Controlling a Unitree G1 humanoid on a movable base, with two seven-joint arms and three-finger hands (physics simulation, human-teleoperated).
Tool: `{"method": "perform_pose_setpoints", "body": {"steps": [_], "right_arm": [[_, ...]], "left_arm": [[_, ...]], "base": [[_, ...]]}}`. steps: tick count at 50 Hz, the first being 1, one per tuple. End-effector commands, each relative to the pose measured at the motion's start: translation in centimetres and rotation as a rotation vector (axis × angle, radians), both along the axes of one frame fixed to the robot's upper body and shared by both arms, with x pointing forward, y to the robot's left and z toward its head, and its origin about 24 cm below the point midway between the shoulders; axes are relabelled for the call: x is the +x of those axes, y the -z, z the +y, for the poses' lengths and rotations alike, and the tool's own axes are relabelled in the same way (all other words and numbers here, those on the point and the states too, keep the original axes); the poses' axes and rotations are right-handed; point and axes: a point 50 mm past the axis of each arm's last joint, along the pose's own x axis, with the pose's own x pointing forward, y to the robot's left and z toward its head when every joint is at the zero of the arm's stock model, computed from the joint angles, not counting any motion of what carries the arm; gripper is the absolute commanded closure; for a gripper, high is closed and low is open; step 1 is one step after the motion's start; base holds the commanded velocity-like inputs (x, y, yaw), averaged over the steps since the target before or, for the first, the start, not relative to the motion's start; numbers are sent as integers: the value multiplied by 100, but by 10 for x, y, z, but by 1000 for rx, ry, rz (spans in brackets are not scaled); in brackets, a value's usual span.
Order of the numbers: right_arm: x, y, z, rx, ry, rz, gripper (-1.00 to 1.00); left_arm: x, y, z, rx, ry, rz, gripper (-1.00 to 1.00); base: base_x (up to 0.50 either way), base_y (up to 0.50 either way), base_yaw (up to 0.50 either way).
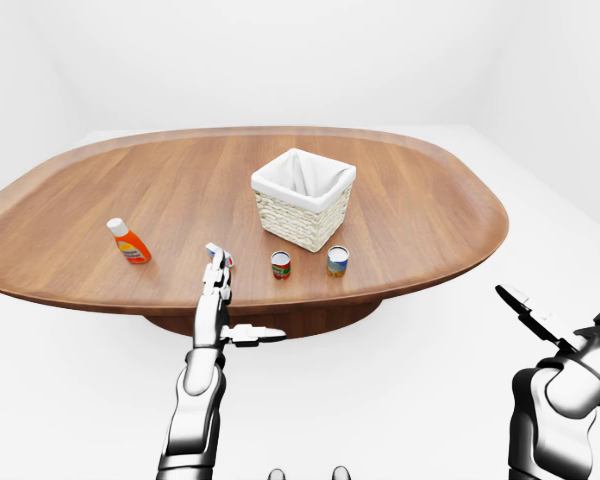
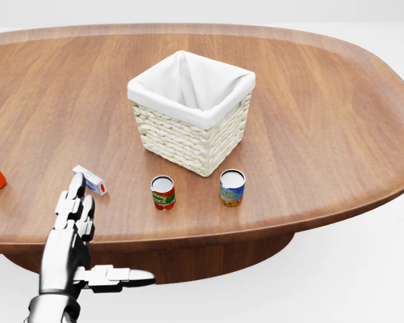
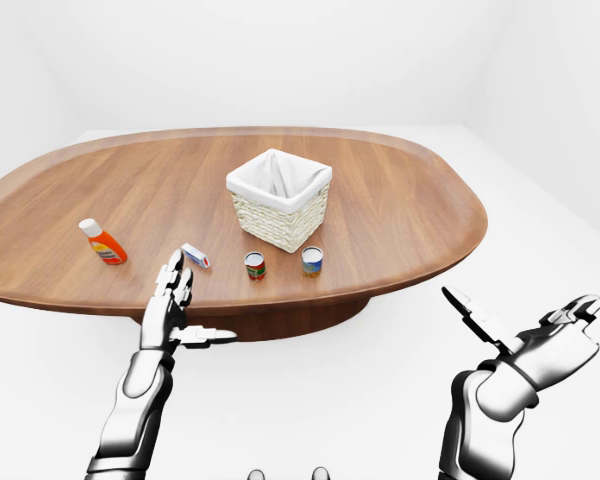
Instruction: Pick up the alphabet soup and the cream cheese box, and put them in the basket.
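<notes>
The basket [image 2: 192, 114], wicker with a white lining, stands near the middle of the wooden worktop [image 2: 323, 134]. Just below it in the head view stand two upright cans: the blue-labelled soup [image 2: 232, 188] on the right and a red-labelled can [image 2: 163, 193] on the left, a little apart from each other. Left of these lies the cheese box [image 2: 91, 180], small, white and blue. The left hand [image 2: 74, 235] is raised at the worktop's near edge, fingers straight and thumb spread sideways, its fingertips just beside the box; whether they touch it I cannot tell. An orange bottle [image 1: 129, 242] stands upright further left. The right hand [image 3: 540, 335] is open, off the worktop to the right, holding nothing
</notes>
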Motion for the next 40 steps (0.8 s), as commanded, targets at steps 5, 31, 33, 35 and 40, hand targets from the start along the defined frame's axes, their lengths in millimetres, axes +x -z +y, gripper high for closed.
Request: {"method": "perform_pose_setpoints", "body": {"steps": [5,31,33,35,40], "right_arm": [[-1,0,0,0,3,0,-100],[-1,2,1,-3,2,11,-100],[-1,3,1,-3,2,16,-100],[0,4,1,0,3,22,-100],[0,4,1,-1,2,20,-100]], "left_arm": [[0,-3,3,-17,-20,-11,-100],[0,-3,3,-12,-25,-19,-100],[0,-3,4,-13,-25,-20,-100],[0,-4,4,-16,-25,-23,-100],[0,-3,4,-19,-27,-23,-100]], "base": [[15,0,0],[22,0,0],[22,0,0],[22,0,0],[22,0,0]]}}
